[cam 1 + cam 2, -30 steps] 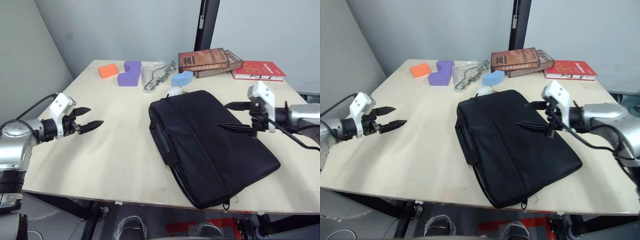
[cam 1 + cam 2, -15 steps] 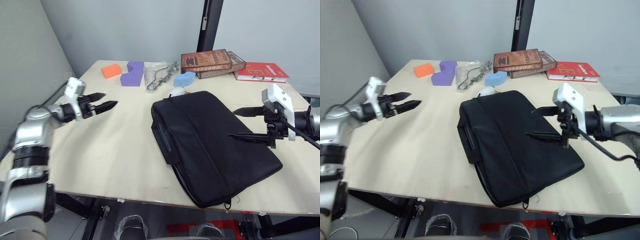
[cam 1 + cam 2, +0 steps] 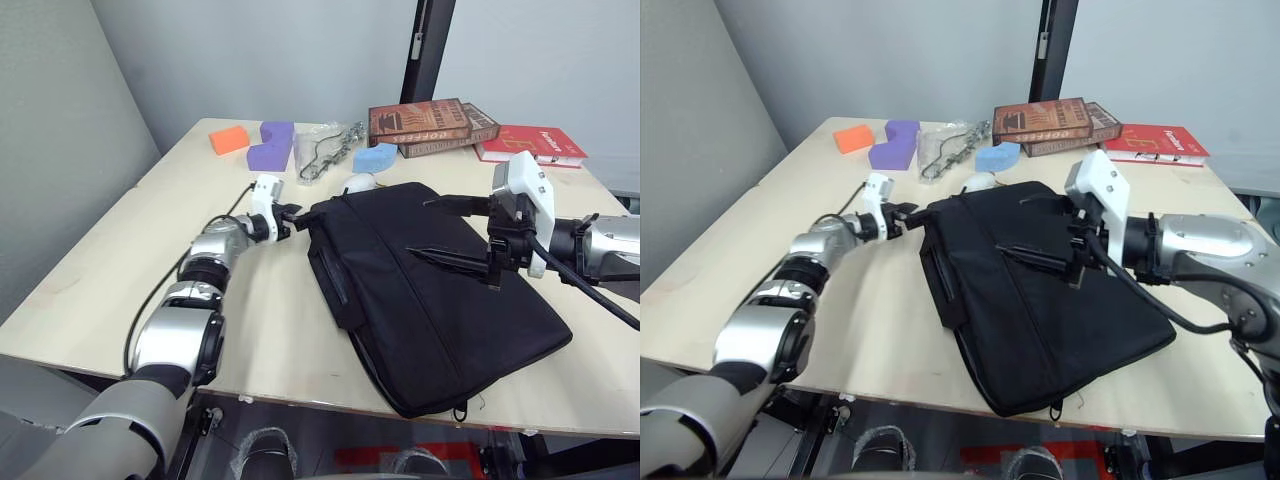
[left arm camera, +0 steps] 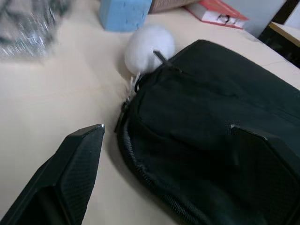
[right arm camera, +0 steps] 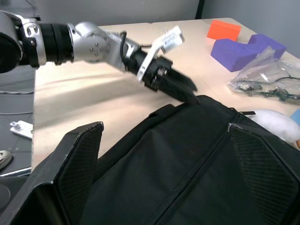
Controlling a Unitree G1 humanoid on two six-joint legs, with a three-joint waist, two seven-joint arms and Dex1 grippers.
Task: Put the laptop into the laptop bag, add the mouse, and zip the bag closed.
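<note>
The left jaws stand apart at the far-left corner of the laptop bag (image 3: 430,290), one finger on bare surface (image 3: 150,250) just outside the corner and the other over the black fabric, so the corner seam and its zipper pull (image 4: 125,110) lie between them. The likely slip here is closing on a fold of cloth or on the seam instead of the small pull; any tug would then drag the whole bag rather than run the zipper. Just beyond these jaws, touching or nearly touching the bag's far corner, sits a small white rounded object (image 4: 149,47), probably the mouse, though its outline is too soft to be sure. A shove from the bag could roll it toward the blue block (image 3: 375,157). If it is the mouse, zipping now would shut it out of the bag. Whether the laptop is inside, or how far the zipper is already run, cannot be told from outside. Further right, the right jaws hang apart above the middle of the bag, apparently not pressing on it, so nothing pins the bag against a pull; coming down carelessly, they could snag the handle strap (image 3: 335,290) or skid on the slack fabric.
</note>
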